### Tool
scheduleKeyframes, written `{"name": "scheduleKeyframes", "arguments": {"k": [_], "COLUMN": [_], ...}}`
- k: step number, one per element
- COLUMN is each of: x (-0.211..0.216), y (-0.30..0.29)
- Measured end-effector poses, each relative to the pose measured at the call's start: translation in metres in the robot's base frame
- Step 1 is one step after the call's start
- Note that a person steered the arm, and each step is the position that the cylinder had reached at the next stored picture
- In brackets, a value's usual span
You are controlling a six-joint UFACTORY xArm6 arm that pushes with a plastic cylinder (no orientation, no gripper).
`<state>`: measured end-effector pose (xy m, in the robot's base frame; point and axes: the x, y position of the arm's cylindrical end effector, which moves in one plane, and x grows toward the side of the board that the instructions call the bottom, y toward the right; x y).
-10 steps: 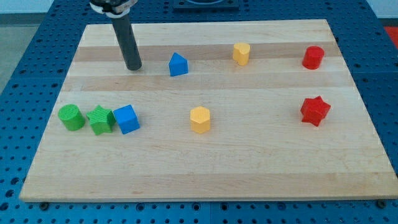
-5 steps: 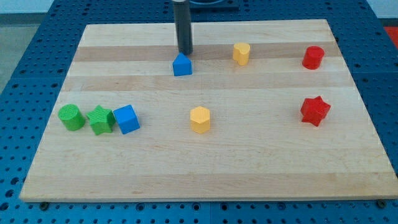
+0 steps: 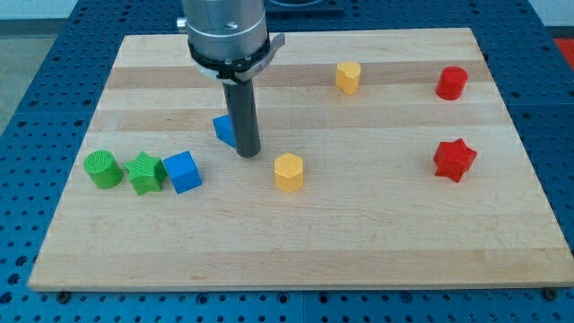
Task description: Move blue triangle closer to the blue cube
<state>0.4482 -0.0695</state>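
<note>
The blue triangle (image 3: pixel 223 130) lies left of the board's middle, partly hidden behind my rod. My tip (image 3: pixel 247 152) rests on the board, touching the triangle's right side, a little below it. The blue cube (image 3: pixel 183 171) sits toward the view's lower left, a short gap below and left of the triangle.
A green star (image 3: pixel 145 173) and a green cylinder (image 3: pixel 103 169) stand in a row left of the blue cube. A yellow hexagon block (image 3: pixel 288 172) is just right of my tip. A yellow block (image 3: pixel 348 77), a red cylinder (image 3: pixel 452 82) and a red star (image 3: pixel 453 160) lie to the right.
My tip went from the triangle's left, around above it, then down and left. The blue triangle slid down and left, toward the blue cube.
</note>
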Motion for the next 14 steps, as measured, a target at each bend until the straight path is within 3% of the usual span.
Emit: {"name": "scheduleKeyframes", "arguments": {"k": [1, 2, 3, 4, 6, 7, 10, 12, 14], "x": [-0.032, -0.097, -0.112, -0.142, -0.136, -0.108, -0.108, -0.052, -0.028], "y": [0.007, 0.032, 0.038, 0.002, -0.003, -0.003, -0.031, -0.028, -0.028]}}
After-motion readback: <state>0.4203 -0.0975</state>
